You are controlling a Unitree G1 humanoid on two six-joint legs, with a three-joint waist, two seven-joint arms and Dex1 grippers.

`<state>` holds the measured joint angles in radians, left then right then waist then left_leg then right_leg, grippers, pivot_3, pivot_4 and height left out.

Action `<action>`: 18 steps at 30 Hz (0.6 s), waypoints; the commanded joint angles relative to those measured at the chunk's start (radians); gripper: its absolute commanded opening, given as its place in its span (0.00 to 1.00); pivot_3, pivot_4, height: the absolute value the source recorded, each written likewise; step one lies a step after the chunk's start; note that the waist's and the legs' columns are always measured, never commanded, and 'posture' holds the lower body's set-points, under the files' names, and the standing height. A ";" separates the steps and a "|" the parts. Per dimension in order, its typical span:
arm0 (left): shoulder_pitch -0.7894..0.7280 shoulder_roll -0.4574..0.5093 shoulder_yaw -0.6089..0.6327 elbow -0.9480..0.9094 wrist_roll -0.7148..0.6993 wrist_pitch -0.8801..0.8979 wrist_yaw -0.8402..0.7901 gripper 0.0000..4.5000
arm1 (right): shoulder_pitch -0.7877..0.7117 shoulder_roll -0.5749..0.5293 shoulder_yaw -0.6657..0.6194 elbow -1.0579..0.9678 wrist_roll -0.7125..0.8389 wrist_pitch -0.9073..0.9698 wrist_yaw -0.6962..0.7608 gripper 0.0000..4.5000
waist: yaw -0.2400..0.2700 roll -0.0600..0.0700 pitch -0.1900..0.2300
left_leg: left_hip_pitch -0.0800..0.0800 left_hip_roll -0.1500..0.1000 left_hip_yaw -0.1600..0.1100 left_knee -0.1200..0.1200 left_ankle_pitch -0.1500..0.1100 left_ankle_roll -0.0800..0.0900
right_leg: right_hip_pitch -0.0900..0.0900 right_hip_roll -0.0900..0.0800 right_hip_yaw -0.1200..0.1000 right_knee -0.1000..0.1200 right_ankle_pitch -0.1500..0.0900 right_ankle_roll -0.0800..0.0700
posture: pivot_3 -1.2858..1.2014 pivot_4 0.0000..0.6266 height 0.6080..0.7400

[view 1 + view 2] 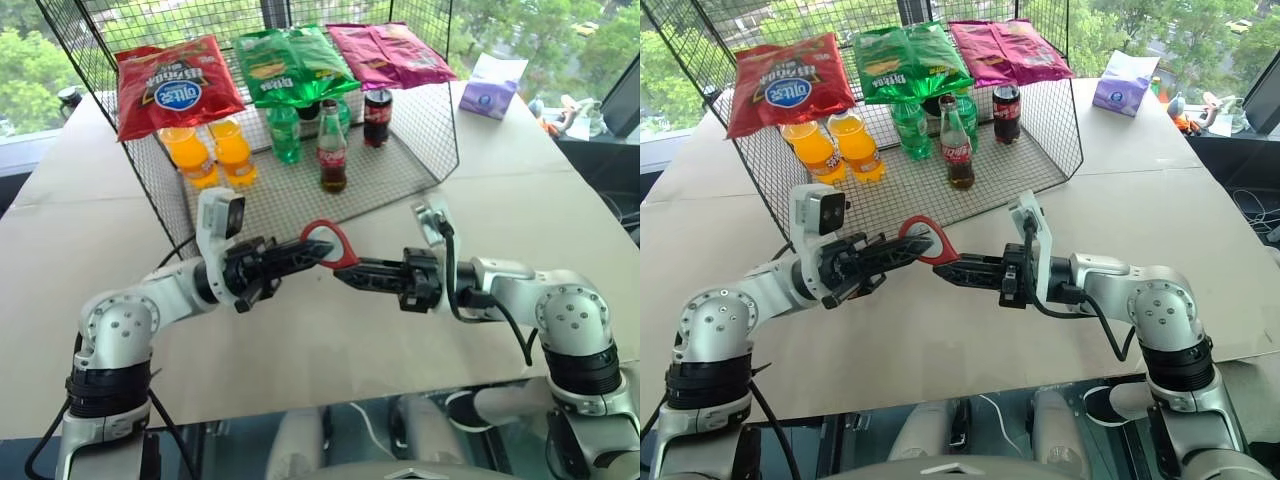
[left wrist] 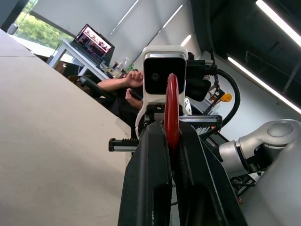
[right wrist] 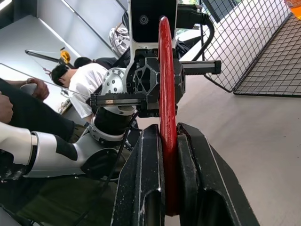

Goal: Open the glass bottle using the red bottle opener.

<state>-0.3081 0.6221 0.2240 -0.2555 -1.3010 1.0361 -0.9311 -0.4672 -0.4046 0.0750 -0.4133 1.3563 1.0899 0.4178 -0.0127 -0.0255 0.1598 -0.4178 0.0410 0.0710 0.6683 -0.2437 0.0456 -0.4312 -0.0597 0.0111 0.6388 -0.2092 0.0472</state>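
So both end effectors are clamped on the flat red bottle opener with the loop head (image 1: 331, 243) at once, held in the air over the beige tabletop (image 1: 90, 230). The left end effector (image 1: 318, 251) pinches the loop end, and the right end effector (image 1: 343, 272) is clenched on the handle end; the wrist views show the red metal squeezed edge-on between each pair of black fingers.

The small clear glass cola bottle with dark liquid (image 1: 332, 150) stands upright on the black wire mesh rack (image 1: 420, 150) behind the arms, well apart from the opener, cap still on. Its red label has white script I can't really read.

Around it: a black-and-red cola bottle (image 1: 378, 117), green plastic bottles (image 1: 284, 132), two orange drink bottles (image 1: 212, 153). Upside-down chip bags hang above, red (image 1: 172, 83), green (image 1: 290, 62) and purple (image 1: 388, 52); their lettering is too small to make out. A purple tissue box (image 1: 490, 92) sits beside the rack.
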 commanded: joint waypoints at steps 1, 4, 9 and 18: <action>-0.005 0.020 0.012 -0.027 -0.008 -0.008 -0.032 0.00 | -0.008 -0.008 -0.003 -0.028 -0.009 -0.009 0.018 0.01 | 0.000 0.000 0.000 | 0.000 0.000 0.000 0.000 0.000 0.000 | 0.000 0.000 0.000 0.000 0.000 0.000 | 0.52 0.24 1.00; 0.004 0.015 0.011 -0.042 0.010 -0.024 -0.022 0.00 | -0.004 -0.008 -0.005 -0.030 -0.016 -0.012 0.023 0.01 | 0.000 0.000 0.000 | 0.000 0.000 0.000 0.000 0.000 0.000 | 0.000 0.000 0.000 0.000 0.000 0.000 | 0.52 0.24 1.00; 0.008 0.023 -0.009 -0.058 0.028 -0.020 -0.019 0.00 | -0.007 -0.013 -0.007 -0.031 -0.024 -0.012 0.034 0.01 | 0.000 0.000 0.000 | 0.000 0.000 0.000 0.000 0.000 0.000 | 0.000 -0.001 -0.001 -0.001 0.000 0.000 | 0.52 0.24 1.00; 0.001 0.035 -0.030 -0.072 0.043 -0.032 -0.054 0.15 | -0.006 -0.022 -0.010 -0.036 -0.040 -0.015 0.054 0.00 | 0.000 0.000 0.000 | -0.001 0.000 0.000 -0.001 0.000 0.000 | -0.001 -0.001 -0.001 -0.002 0.000 0.000 | 0.52 0.24 1.00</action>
<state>-0.3017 0.6454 0.1952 -0.2759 -1.2569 1.0133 -0.9655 -0.4668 -0.4219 0.0802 -0.4161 1.3128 1.0882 0.4655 -0.0123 -0.0257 0.1603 -0.4187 0.0410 0.0709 0.6670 -0.2438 0.0457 -0.4319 -0.0608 0.0102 0.6371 -0.2092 0.0473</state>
